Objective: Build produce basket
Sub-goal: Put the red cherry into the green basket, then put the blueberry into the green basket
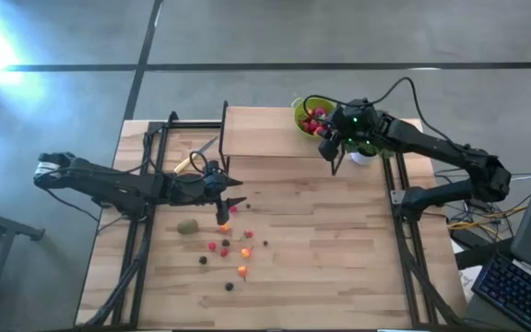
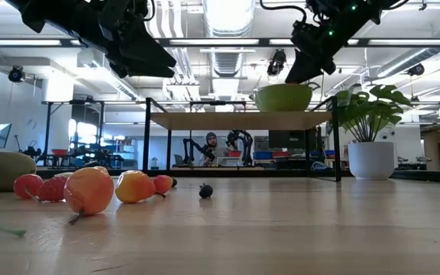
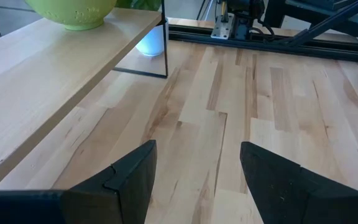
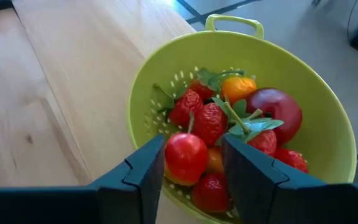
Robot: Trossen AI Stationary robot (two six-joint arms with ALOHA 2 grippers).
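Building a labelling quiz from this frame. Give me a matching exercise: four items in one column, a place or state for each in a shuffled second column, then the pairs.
Items:
1. lime-green colander
2. kiwi-like fruit
3. left gripper
4. right gripper

Places or states:
A. open and empty, over the low table next to the scattered fruit
B. on the raised wooden shelf, already holding strawberries and other fruit
C. lying on the low table, left of the scattered small fruit
D. above the colander with a small red fruit between its fingers

Pairs: 1-B, 2-C, 3-A, 4-D
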